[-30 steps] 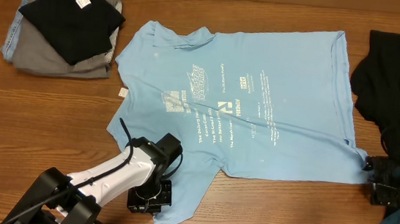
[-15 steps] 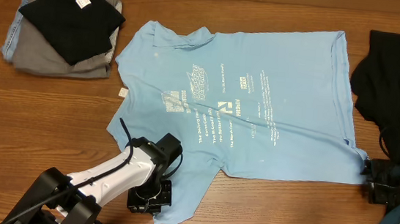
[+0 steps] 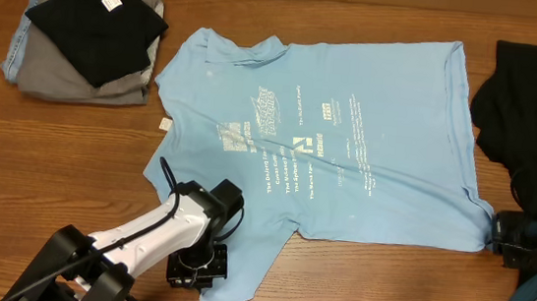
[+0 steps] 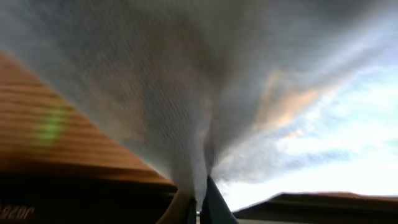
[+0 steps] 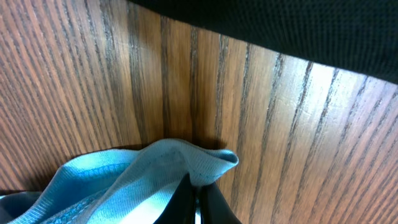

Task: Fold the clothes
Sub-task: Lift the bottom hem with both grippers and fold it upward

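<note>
Left fingers (image 4: 208, 208): closed tight on the light blue T-shirt (image 3: 349, 138). In the left wrist view the cloth rises straight out from between the tips and fills the space ahead of them; the wooden table (image 3: 49, 169) shows to their left.

Right fingers (image 5: 205, 202): pinched together on a folded corner of the same T-shirt, the blue edge bunched just ahead of the tips and lying on the table. A black garment (image 5: 298, 25) lies farther ahead of them, apart from the corner.

Overhead: T-shirt spread flat, white print up, stretching between the two sets of fingers. Well away from the left fingers sits a stack, black folded garment (image 3: 93, 20) on grey clothes (image 3: 44, 70).
</note>
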`<act>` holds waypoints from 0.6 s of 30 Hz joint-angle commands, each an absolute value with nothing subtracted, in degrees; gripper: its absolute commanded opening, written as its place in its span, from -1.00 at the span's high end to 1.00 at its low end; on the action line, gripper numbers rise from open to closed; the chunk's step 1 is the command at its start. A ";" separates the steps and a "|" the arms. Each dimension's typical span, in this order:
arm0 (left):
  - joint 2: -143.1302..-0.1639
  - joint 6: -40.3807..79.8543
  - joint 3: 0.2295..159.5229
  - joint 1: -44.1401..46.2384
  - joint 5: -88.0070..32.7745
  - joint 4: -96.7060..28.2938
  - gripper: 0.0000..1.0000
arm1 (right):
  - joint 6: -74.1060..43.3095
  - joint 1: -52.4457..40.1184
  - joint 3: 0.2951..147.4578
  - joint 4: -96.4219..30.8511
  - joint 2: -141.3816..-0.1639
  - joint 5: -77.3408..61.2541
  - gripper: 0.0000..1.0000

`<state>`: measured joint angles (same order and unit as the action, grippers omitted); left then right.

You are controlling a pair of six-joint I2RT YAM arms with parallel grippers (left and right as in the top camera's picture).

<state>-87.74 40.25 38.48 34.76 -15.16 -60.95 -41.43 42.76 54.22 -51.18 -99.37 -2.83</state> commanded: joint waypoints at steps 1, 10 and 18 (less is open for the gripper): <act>-86.02 38.48 41.95 34.59 -14.39 -62.63 0.92 | -42.30 43.18 53.67 -53.17 -102.24 -1.13 0.93; -73.65 40.45 45.76 35.66 -7.33 -66.17 0.92 | -43.97 44.01 59.75 -62.78 -99.66 -0.95 0.93; -67.40 41.89 54.87 35.35 10.87 -65.65 0.92 | -43.97 43.99 66.43 -65.58 -94.56 -4.80 0.93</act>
<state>-68.66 40.60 50.78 35.27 -1.17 -65.95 -43.46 43.79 63.44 -66.00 -97.71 -2.76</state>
